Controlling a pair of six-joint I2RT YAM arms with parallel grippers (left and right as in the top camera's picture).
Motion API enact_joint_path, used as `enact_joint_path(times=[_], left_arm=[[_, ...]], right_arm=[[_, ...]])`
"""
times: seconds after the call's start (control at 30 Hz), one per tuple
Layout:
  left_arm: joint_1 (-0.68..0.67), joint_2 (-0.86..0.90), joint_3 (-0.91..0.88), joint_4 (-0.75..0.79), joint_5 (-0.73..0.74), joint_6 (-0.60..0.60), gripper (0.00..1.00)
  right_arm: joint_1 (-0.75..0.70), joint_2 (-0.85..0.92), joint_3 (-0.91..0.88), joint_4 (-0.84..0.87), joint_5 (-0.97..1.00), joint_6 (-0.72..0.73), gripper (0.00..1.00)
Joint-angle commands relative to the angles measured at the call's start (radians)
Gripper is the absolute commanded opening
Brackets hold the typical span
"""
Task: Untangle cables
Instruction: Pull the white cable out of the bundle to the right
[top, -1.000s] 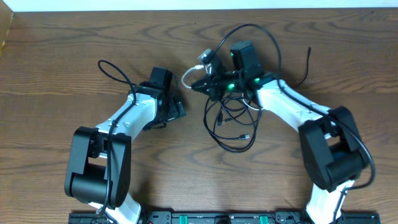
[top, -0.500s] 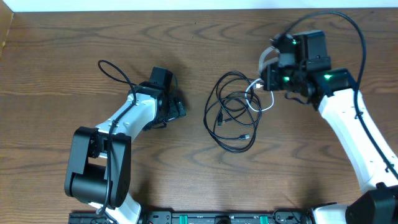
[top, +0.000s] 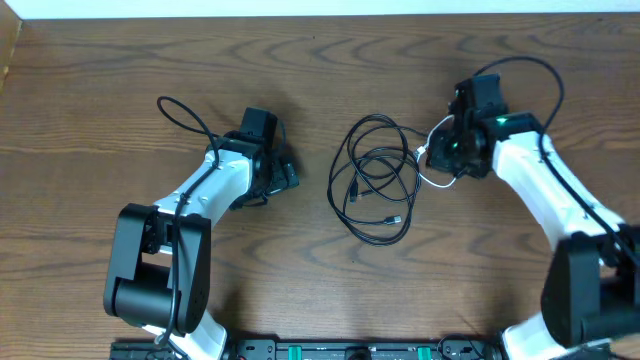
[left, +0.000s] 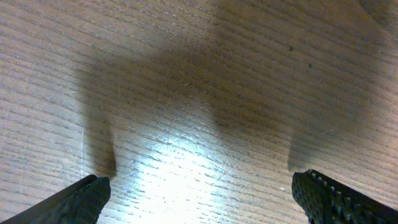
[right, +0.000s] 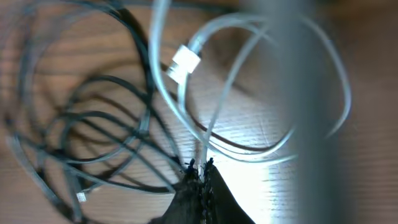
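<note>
Black cables lie in overlapping coils at the table's middle, also blurred at the left of the right wrist view. A white cable loops at their right edge; its plug and loop show in the right wrist view. My right gripper is shut on the white cable, just right of the black coils. My left gripper is open and empty over bare wood, left of the coils.
A thick black wire fixed to the left arm arcs over the table at the left. The right arm's own wire arcs above its wrist. A white wall edge runs along the table's far side.
My right gripper swung from the coils' far side out to the right, drawing the white cable away, then dropped back toward the coils' right edge. The left arm has not moved.
</note>
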Motion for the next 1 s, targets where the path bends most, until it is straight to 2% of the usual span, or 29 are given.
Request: enact_joint_path(times=[0.0,0.27,0.43,0.63,0.8,0.97], left_arm=[[-0.002,0.004,0.016,-0.003,-0.006,-0.002,1.0],[-0.002,0.004,0.016,-0.003,-0.006,-0.002,1.0],[-0.002,0.004,0.016,-0.003,-0.006,-0.002,1.0],[-0.002,0.004,0.016,-0.003,-0.006,-0.002,1.0],[-0.002,0.004,0.016,-0.003,-0.006,-0.002,1.0],[-0.002,0.004,0.016,-0.003,-0.006,-0.002,1.0]], right_arm=[[0.006,0.058,-0.024,0.003,0.016,0.033,0.01],[0.006,0.132,-0.033,-0.021,0.024,0.024,0.01],[-0.006,0.134,-0.048,-0.045,0.209,0.025,0.02],[-0.06,0.134,-0.112,0.053,0.334,0.021,0.02],[-0.159,0.134,-0.129,0.116,0.384,0.022,0.01],[-0.333,0.134,-0.129,0.14,0.544,0.021,0.01]])
